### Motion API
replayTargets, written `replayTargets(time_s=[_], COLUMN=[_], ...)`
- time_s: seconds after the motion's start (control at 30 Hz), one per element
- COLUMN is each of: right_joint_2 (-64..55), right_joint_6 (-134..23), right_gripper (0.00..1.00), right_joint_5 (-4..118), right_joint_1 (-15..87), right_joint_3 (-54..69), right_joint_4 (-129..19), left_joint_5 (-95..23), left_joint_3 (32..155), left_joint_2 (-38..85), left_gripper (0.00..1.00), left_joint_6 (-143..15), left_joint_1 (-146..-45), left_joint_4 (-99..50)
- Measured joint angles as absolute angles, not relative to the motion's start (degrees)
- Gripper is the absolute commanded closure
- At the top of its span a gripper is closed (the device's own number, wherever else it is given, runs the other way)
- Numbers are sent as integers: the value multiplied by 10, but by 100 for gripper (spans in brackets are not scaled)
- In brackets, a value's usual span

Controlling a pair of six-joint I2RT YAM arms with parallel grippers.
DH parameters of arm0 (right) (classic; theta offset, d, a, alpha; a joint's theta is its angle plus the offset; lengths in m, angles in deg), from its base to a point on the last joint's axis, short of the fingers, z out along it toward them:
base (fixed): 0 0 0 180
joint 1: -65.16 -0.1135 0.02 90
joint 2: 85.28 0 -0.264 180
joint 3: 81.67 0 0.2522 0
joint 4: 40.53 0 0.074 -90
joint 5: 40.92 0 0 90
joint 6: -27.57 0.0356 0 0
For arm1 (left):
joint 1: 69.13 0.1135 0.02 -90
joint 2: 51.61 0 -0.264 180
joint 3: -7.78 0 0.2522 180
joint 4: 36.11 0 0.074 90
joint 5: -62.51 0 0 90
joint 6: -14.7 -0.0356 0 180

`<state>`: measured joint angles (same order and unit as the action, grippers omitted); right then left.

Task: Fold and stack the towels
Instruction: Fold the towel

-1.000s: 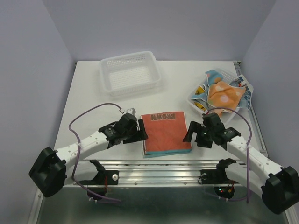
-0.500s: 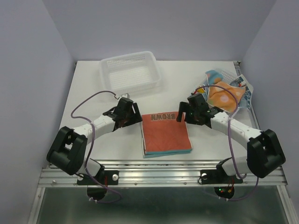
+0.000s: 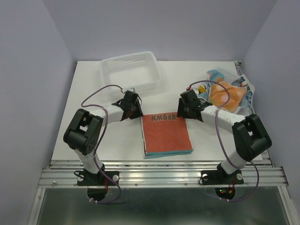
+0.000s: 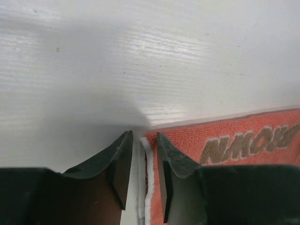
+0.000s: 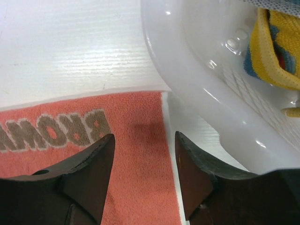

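The left gripper (image 4: 144, 137) stands narrowed around the far left corner of the red-orange towel (image 4: 243, 136), with the white hem between its jaws; I cannot tell if it pinches. The right gripper (image 5: 144, 137) is closing, jaws about half open over the far right corner. The folded towel lies mid-table (image 3: 93, 79), near the white basket (image 5: 201, 93) holding loose towels (image 3: 225, 93)

A red-orange towel (image 3: 166, 132) is lying folded flat at the centre of the frame, with brown lettering running along its far edge. It is a single folded towel, its light blue lower layer showing beneath. At the upper right, an orange dotted towel (image 3: 227, 95) is sitting crumpled atop other patterned towels (image 3: 213, 75).
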<state>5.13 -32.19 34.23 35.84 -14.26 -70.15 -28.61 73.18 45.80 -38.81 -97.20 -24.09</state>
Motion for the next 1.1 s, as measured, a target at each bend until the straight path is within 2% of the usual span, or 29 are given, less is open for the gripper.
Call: replayTargets(time_s=[0.03,0.1,0.13,0.23,0.37,0.5,0.7,1.0,1.07,1.1], right_joint_2=[59,76,82,107,125,128,128,112,96,89], right_joint_6=[-323,-327,-327,-329,-328,-323,-320,-322,-323,-323], right_gripper=[44,50,50,53,62,78,89,97,96,92], right_joint_5=[338,332,330,320,308,302,288,269,276,281], right_joint_1=[358,358,358,357,353,350,347,347,347,347], right_joint_3=[-139,-131,-128,-120,-118,-118,-118,-111,-111,-111], right_joint_4=[-696,-685,-681,-664,-660,-658,-658,-656,-653,-650], left_joint_5=[-287,-290,-291,-294,-299,-305,-302,-290,-289,-289], left_joint_3=[738,742,742,742,742,737,736,736,732,729], left_joint_2=[463,469,471,475,475,475,464,391,375,367], left_gripper=[72,93,100,100,100,100,100,100,100,100], left_joint_6=[-390,-391,-393,-395,-395,-395,-395,-402,-403,-403], left_joint_1=[-971,-971,-971,-971,-970,-970,-970,-965,-964,-964], left_joint_4=[-243,-247,-247,-249,-251,-264,-268,-269,-272,-275])
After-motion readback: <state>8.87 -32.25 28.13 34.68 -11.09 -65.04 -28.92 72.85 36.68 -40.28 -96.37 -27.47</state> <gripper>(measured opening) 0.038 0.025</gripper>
